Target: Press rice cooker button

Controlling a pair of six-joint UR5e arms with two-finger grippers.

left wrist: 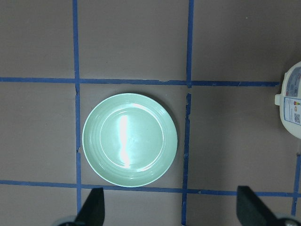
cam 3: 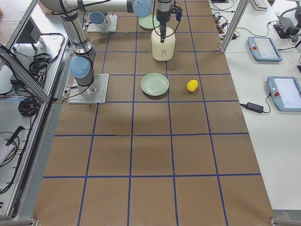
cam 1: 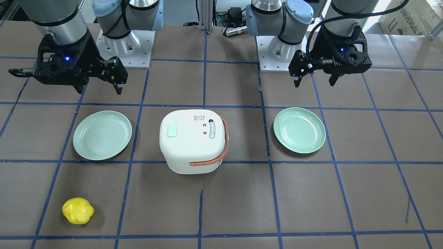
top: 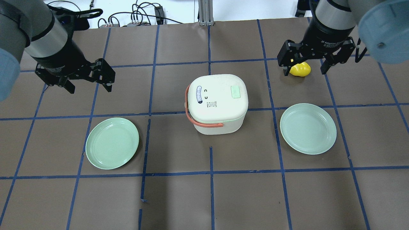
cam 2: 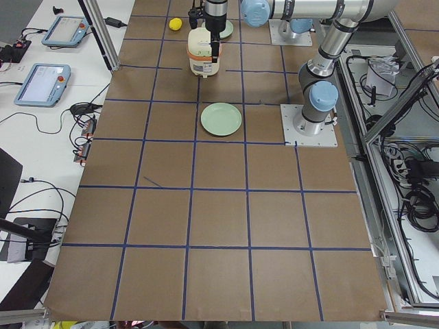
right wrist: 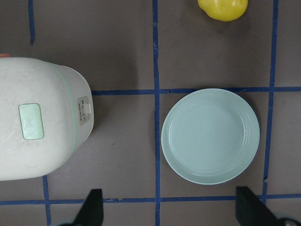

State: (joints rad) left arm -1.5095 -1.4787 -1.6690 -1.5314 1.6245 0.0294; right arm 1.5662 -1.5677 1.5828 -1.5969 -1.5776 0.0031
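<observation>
A white rice cooker with an orange handle stands at the table's middle; it also shows in the overhead view. A pale green rectangular button sits on its lid and shows in the right wrist view. My left gripper is open and empty, raised well to the cooker's left. My right gripper is open and empty, raised to the cooker's right and beyond it. Neither touches the cooker. The left wrist view catches only the cooker's edge.
A green plate lies on the cooker's left, under the left wrist camera. A second green plate lies on its right. A yellow fruit-like object lies beyond the right plate, beneath the right gripper.
</observation>
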